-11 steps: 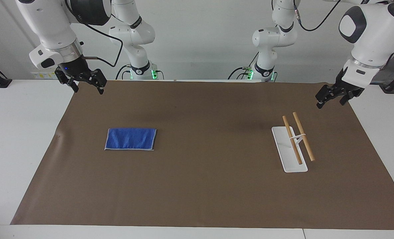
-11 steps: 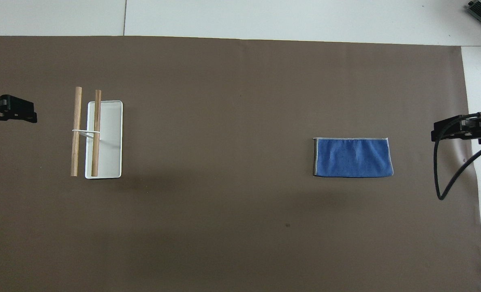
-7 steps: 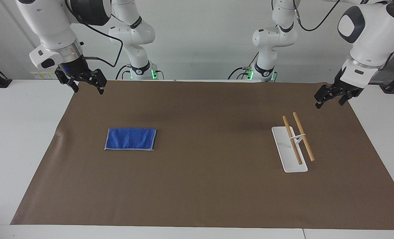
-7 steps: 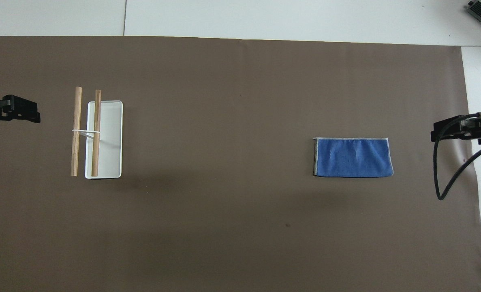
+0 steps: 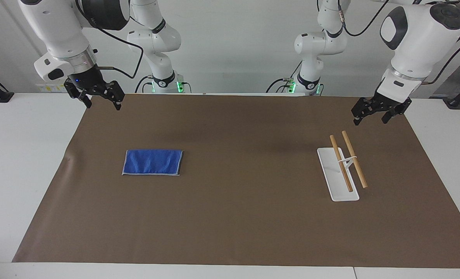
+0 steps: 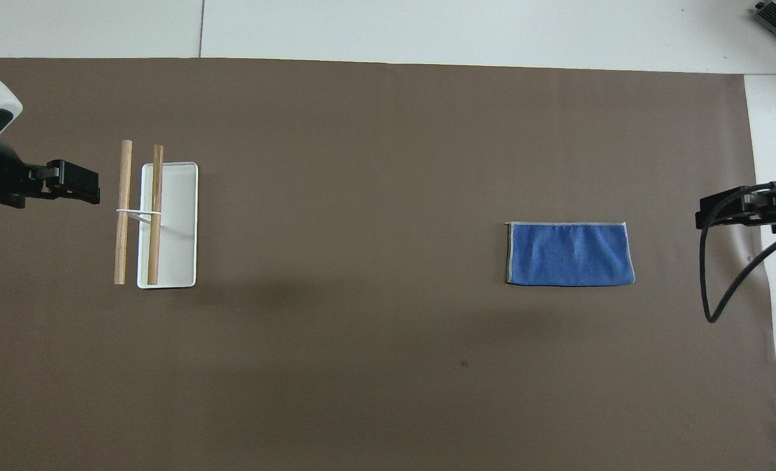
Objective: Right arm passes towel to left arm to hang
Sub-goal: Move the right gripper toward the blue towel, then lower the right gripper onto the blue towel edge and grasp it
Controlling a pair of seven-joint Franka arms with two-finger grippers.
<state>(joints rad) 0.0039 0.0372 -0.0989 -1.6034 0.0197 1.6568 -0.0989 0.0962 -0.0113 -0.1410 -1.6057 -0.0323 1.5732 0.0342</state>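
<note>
The blue towel (image 5: 152, 162) lies folded flat on the brown mat (image 5: 245, 201), toward the right arm's end of the table; it also shows in the overhead view (image 6: 569, 254). My right gripper (image 5: 102, 104) hangs open and empty in the air over the mat's edge at that end, apart from the towel; the overhead view shows it there too (image 6: 721, 210). My left gripper (image 5: 370, 118) is open and empty, raised over the mat beside the rack; in the overhead view (image 6: 77, 185) it is close to the wooden bars.
A rack stands toward the left arm's end: a white flat base (image 5: 336, 190) with two wooden bars (image 5: 348, 159) held above it, also in the overhead view (image 6: 123, 212). A black cable (image 6: 721, 288) loops from the right wrist.
My left arm has swung its gripper in from the table's end toward the rack. The right arm and the towel have not moved.
</note>
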